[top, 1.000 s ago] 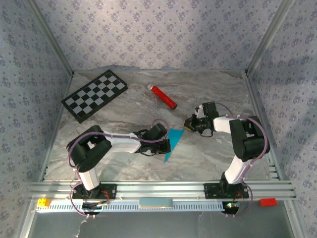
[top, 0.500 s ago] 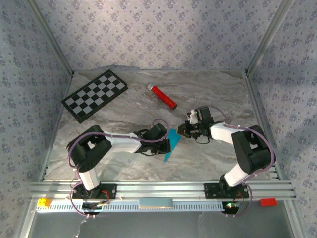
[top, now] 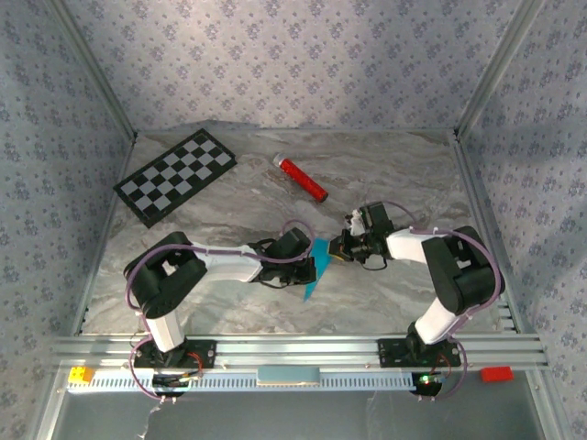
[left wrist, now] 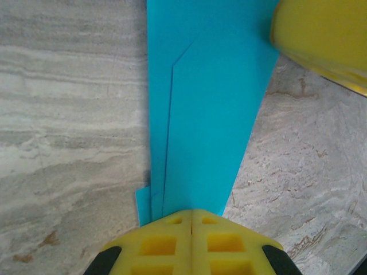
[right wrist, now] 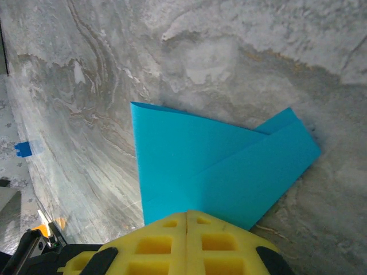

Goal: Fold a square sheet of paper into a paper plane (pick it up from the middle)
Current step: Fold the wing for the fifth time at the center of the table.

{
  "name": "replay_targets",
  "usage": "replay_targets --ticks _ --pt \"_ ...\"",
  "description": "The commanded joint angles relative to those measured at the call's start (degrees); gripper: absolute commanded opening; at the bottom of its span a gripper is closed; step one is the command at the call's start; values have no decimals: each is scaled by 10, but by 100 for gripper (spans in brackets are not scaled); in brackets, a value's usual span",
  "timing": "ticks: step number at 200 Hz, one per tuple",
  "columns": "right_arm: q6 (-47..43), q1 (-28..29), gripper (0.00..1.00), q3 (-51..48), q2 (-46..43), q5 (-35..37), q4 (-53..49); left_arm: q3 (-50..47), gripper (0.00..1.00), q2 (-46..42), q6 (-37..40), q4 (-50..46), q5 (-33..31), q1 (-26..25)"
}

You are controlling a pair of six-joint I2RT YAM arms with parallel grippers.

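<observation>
The paper plane [top: 315,268] lies flat on the marble table as a narrow cyan-blue dart, its wide end to the upper right. In the left wrist view its folded layers [left wrist: 212,103] run away from my left gripper [left wrist: 191,213], which is shut with its tips resting on the narrow part. My left gripper [top: 309,263] sits at the paper's left edge. My right gripper [top: 338,249] is shut too, its tips [right wrist: 187,215] resting on the wide end of the paper [right wrist: 218,166]. One of its yellow fingers [left wrist: 321,34] shows over the paper's far corner.
A black-and-white checkerboard [top: 174,176] lies at the back left and a red cylinder [top: 303,179] at the back middle. Patterned walls and aluminium posts close in the table. A rail [top: 293,348] runs along the near edge.
My right gripper has moved left from beside the paper onto its wide end. The left gripper and the paper have stayed where they were.
</observation>
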Motion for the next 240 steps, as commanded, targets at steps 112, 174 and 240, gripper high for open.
replay_targets --ticks 112,174,240 --pt "-6 -10 3 3 -19 -27 -10 -25 0 35 4 -85 -7 -11" --pt "-16 -4 2 16 16 -31 -8 -24 0 36 5 -90 -5 -11" --pt "-34 -8 0 -8 56 25 -27 18 0 -6 22 -99 0 -13"
